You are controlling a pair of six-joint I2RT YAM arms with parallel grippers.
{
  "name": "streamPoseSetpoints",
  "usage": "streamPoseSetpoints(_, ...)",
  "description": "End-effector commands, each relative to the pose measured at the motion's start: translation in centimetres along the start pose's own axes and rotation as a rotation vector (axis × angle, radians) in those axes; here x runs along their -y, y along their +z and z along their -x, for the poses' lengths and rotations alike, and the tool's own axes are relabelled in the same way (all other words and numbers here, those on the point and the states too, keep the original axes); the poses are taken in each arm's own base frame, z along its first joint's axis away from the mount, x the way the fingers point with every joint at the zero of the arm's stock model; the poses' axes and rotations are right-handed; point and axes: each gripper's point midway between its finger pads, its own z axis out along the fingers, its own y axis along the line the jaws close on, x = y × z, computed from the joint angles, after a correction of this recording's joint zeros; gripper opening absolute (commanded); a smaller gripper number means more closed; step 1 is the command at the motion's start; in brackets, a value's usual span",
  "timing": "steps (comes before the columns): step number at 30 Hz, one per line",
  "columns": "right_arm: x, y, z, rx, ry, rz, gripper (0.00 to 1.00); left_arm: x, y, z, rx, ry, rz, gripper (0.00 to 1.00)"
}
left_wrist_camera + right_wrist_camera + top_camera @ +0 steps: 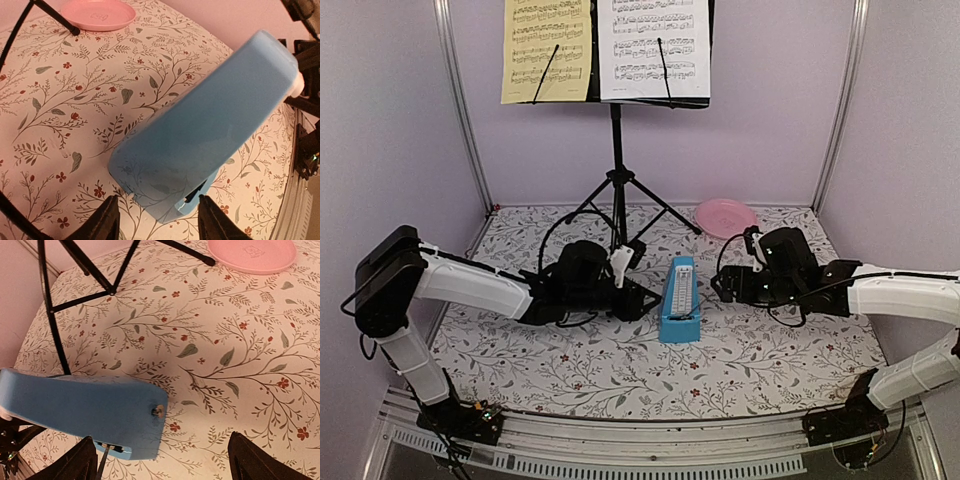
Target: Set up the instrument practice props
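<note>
The left gripper (160, 220) has its jaws half open, close to the blue metronome (679, 300); no firm grip shows. The right gripper (162, 460) gapes wide and empty just beside it. The metronome stands upright mid-table. Behind it, the music stand (617, 150) carries the yellow sheet (547, 50) and the white sheet (653, 45). The setup looks nearly complete, with the metronome already in place.
</note>
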Motion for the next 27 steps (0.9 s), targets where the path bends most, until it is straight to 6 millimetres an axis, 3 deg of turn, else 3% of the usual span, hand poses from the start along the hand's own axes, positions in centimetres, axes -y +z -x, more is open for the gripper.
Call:
streamPoseSetpoints(1, 3.9, 0.1, -1.3, -0.045, 0.054, -0.082, 0.91, 0.2, -1.2, 1.6, 0.039, 0.022, 0.001, 0.55)
streamPoseSetpoints(8, 7.0, -1.5, -1.0, -0.037, 0.114, -0.122, 0.92, -0.3, -2.3, 1.2, 0.041, 0.013, 0.02, 0.55)
streamPoseSetpoints(15, 13.0, -4.1, -0.2, 0.003, 0.261, -0.187, 0.94, -1.4, -3.6, 1.2, 0.056, -0.007, 0.05, 0.55)
streamPoseSetpoints(17, 13.8, -4.5, 0.1, 0.01, 0.295, -0.172, 0.95, -1.9, -4.4, 1.5, 0.074, -0.017, 0.069, 0.55)
streamPoseSetpoints(21, 12.9, -4.8, 1.3, 0.01, 0.286, -0.104, 0.99, -3.4, -6.7, 2.9, 0.137, -0.045, 0.111, 0.55)
streamPoseSetpoints(27, 10.6, -4.6, 2.8, -0.01, 0.25, 0.004, 0.99, -5.8, -9.6, 3.1, 0.174, -0.091, 0.173, 0.58)
